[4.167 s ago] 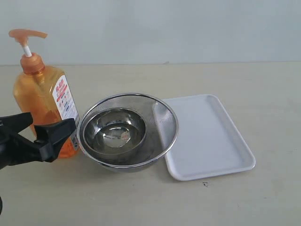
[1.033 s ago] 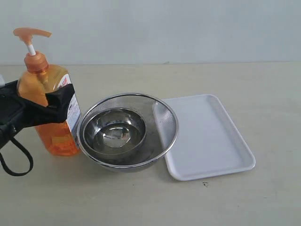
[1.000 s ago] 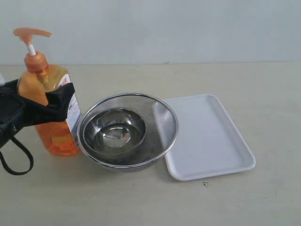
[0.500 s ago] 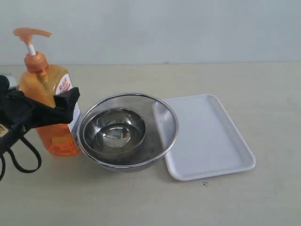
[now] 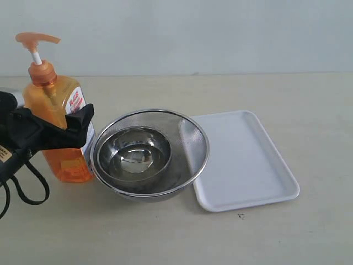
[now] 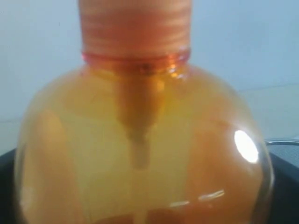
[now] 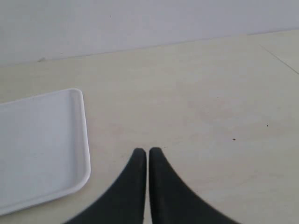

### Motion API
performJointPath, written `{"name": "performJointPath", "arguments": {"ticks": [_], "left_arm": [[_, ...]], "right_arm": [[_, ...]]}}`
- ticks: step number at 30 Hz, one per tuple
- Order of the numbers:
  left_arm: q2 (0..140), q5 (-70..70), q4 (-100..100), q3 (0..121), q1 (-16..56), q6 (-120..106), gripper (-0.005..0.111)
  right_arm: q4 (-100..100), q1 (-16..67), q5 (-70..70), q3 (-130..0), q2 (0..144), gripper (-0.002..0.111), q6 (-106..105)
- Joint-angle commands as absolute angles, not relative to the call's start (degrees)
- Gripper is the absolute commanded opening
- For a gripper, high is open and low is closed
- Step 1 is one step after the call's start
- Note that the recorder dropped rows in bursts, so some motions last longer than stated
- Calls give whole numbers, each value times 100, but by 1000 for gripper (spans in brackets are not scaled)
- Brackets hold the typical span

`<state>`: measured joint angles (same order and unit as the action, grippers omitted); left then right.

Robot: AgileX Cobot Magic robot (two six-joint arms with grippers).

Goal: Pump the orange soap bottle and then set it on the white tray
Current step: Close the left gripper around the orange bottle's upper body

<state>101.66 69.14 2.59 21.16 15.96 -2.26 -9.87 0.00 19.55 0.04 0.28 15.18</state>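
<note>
Orange translucent plastic soap bottle (image 5: 48, 102) stands on the bench (image 5: 165, 237) beside nested steel bowls (image 5: 149, 152), left hand (image 5: 74, 121) spread around its body; right hand (image 7: 147, 156), pressed together, hangs near the flat white rectangular tray (image 5: 242, 160). Closing off-centre could tip the tall bottle against the bowls.

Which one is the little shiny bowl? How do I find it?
On the beige table, look between the tall orange plastic soap bottle and the flat white plastic tray. A big round steel mesh strainer sits there, with the small steel bowl inside. Its walls are smooth and solid, not mesh.
</note>
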Motion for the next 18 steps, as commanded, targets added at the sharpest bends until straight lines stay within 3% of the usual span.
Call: {"name": "performJointPath", "arguments": {"ticks": [1,18], "left_arm": [[10186,6996,229,2138,1603,-267,104],[10243,6996,254,2138,1603,213,104]], "right_arm": [[-986,-16,1917,0,0,0,1497],[-986,-16,1917,0,0,0,1497]]}}
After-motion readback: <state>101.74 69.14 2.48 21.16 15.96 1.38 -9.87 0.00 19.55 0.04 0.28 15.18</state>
